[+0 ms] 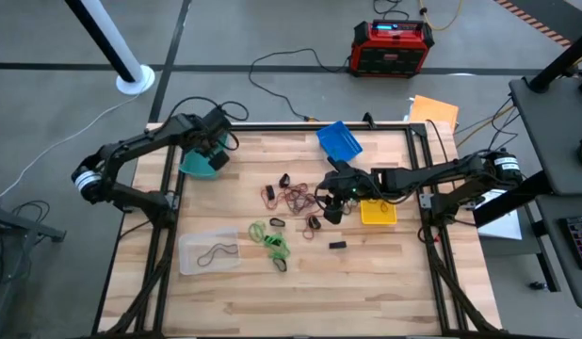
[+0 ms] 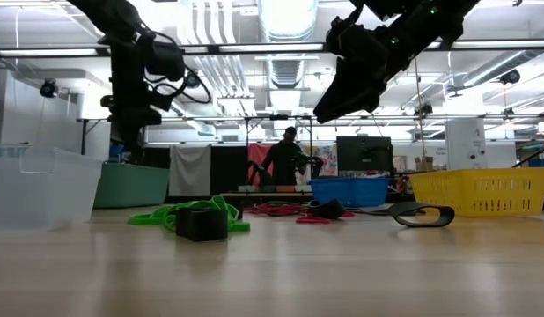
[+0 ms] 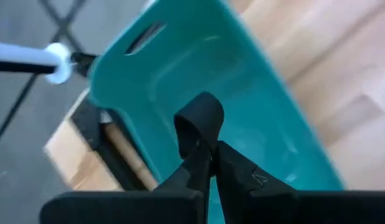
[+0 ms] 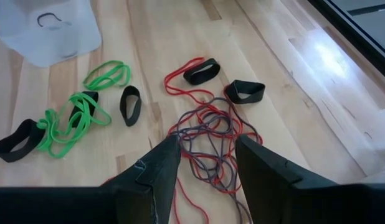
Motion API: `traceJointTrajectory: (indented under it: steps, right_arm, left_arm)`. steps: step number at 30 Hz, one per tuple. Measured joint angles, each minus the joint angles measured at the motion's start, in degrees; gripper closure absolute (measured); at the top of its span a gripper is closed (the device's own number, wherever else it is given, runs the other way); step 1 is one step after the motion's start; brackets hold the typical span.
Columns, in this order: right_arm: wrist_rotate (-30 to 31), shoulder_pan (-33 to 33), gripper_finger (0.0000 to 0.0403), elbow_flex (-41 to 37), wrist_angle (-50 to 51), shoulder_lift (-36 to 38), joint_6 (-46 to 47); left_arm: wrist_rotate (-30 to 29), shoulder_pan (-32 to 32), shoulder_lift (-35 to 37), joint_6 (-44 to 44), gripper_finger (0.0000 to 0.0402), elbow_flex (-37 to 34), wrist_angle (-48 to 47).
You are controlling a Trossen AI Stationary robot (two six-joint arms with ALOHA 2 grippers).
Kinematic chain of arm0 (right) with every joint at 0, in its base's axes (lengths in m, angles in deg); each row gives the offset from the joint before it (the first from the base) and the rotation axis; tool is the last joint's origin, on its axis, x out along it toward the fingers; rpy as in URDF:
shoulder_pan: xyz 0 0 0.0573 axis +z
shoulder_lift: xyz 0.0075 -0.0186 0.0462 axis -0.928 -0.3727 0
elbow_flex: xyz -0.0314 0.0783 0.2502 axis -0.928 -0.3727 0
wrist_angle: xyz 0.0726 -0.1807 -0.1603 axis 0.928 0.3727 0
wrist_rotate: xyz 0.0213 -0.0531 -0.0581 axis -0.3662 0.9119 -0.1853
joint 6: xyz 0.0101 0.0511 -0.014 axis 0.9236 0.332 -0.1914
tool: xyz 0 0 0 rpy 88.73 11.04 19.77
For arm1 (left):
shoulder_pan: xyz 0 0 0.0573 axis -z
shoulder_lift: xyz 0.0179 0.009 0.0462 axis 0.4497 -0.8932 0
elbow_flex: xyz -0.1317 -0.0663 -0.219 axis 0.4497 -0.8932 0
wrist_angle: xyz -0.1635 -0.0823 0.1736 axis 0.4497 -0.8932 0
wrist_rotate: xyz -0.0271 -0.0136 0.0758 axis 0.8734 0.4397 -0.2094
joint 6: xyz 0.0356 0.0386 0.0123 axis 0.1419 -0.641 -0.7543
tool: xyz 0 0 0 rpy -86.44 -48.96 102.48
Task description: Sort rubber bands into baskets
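Your left gripper (image 3: 208, 146) hangs raised at the far-left edge, fingers pinched together. Right gripper (image 4: 205, 155) hovers mid-table, fingers apart.

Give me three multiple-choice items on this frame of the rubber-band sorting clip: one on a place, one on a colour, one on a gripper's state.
1. Where does the left gripper hang?
A. over the teal basket
B. over the yellow basket
C. over the blue basket

2. What colour is the basket that has a dark rubber band lying in it?
A. yellow
B. clear
C. blue

3. How does the right gripper stand?
A. shut on a green band
B. shut and empty
C. open above the tangle of red bands

Key:
1 A: the left wrist view shows that gripper's fingers right above the teal basket's inside.
2 B: the high view shows a dark loop inside the clear basket.
3 C: the right wrist view shows its fingers apart, nothing between them, with the red tangle below.
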Motion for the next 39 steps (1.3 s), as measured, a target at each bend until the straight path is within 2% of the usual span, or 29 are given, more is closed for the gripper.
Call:
traceJointTrajectory:
  steps: [3, 12, 19, 23, 27, 33, 35, 39]
  right_arm:
    - [-0.2, 0.0, 0.0252, 0.0, 0.0, 0.0, 0.1]
    - [-0.2, 0.0, 0.0252, 0.0, 0.0, 0.0, 0.4]
    - [-0.2, 0.0, 0.0252, 0.0, 0.1, 0.0, 1.7]
    - [-0.2, 0.4, 0.0252, 0.0, 0.4, -0.3, 1.7]
    - [-0.2, 1.5, 0.0252, 0.0, -0.6, -1.6, 1.7]
    - [-0.2, 2.9, 0.0252, 0.3, -2.6, -5.0, 1.7]
    - [-0.2, 3.2, 0.0252, 0.4, -2.6, -5.5, 1.9]
    - [-0.2, 3.6, 0.0252, 0.4, -2.5, -5.4, 2.5]
  left_arm:
    - [-2.4, 0.0, -0.8, 0.8, 0.0373, 0.0, -0.1]
    - [-2.4, 0.6, -0.1, 1.0, 0.0277, 0.0, -0.1]
    - [-1.6, 4.8, 2.9, 1.6, 0.0245, 0.0, 2.8]
    - [5.3, 10.8, 5.5, 1.1, 0.0245, -0.4, 5.5]
    - [9.4, 19.3, 7.4, 0.1, 0.0245, -2.4, 10.6]
    - [13.7, 33.7, 7.6, -4.3, 0.0245, -8.4, 26.8]
    - [13.7, 38.0, 6.6, -5.9, 0.0245, -10.2, 32.3]
    - [8.6, 42.9, 3.7, -9.0, 0.0245, -12.7, 38.6]
